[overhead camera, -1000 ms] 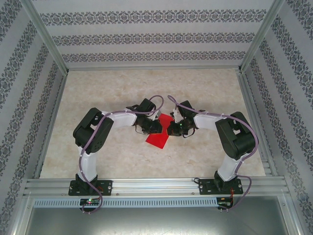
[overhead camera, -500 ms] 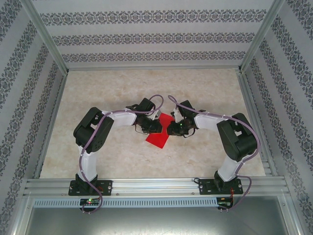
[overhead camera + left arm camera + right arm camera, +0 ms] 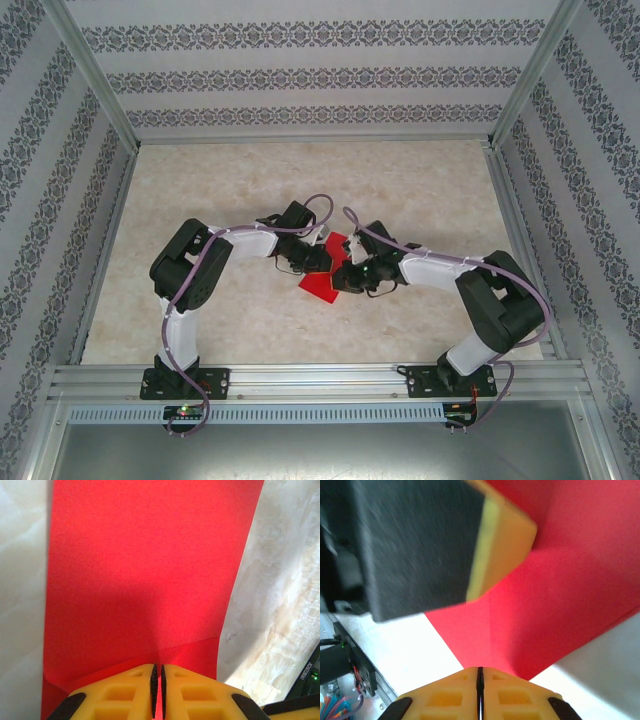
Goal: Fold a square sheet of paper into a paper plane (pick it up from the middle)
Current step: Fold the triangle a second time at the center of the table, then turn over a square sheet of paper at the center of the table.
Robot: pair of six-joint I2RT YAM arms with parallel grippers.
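- Folding seems early: the paper (image 3: 319, 286) shows a crease, no dart yet.
- Clamped on it, the left pincer (image 3: 157, 669); the right pincer (image 3: 480, 670) is closed at its corner, hold unclear.

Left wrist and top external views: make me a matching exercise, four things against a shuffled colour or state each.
Things:
1. sheet of paper
2. table
3. left gripper
4. wall

Colour or state:
a. pale, marbled
b. striped with patterned bands
c. bright red
d. shut on the paper

Pairs: 1-c, 2-a, 3-d, 4-b
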